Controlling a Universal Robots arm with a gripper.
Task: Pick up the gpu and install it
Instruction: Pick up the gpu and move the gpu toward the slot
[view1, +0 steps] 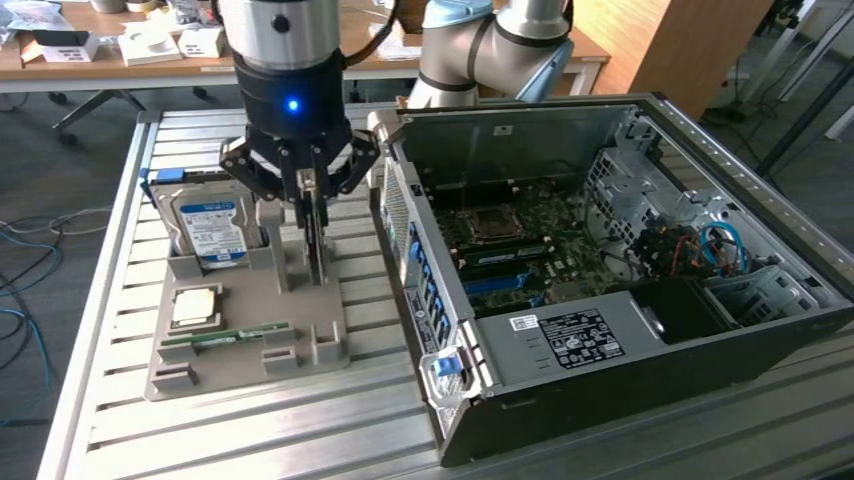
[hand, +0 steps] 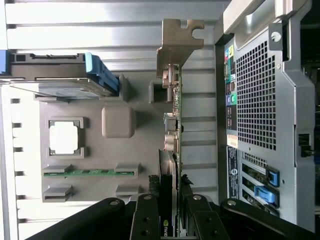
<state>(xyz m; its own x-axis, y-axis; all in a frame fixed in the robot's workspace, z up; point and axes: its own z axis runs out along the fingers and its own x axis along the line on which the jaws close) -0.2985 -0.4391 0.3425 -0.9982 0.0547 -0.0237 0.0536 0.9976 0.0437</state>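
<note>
End effector (view1: 311, 215) (hand: 172, 220) pinching the gpu (view1: 316, 255) (hand: 175, 115), a thin dark circuit card with a silver metal bracket (hand: 176, 42), fingers clamped on both faces. Card stands on edge directly below it, over the grey moulded tray (view1: 247, 370) (hand: 140, 145). Can't tell if it's clear of the slot. Near the end effector on that tray: boxy hard drive with blue-white label (view1: 214, 225), square silver processor chip (view1: 196, 305), narrow green memory stick (view1: 227, 335). Just beside it on the other side, the open black computer case (view1: 601, 250). All on the slatted aluminium counter (view1: 200, 440).
</note>
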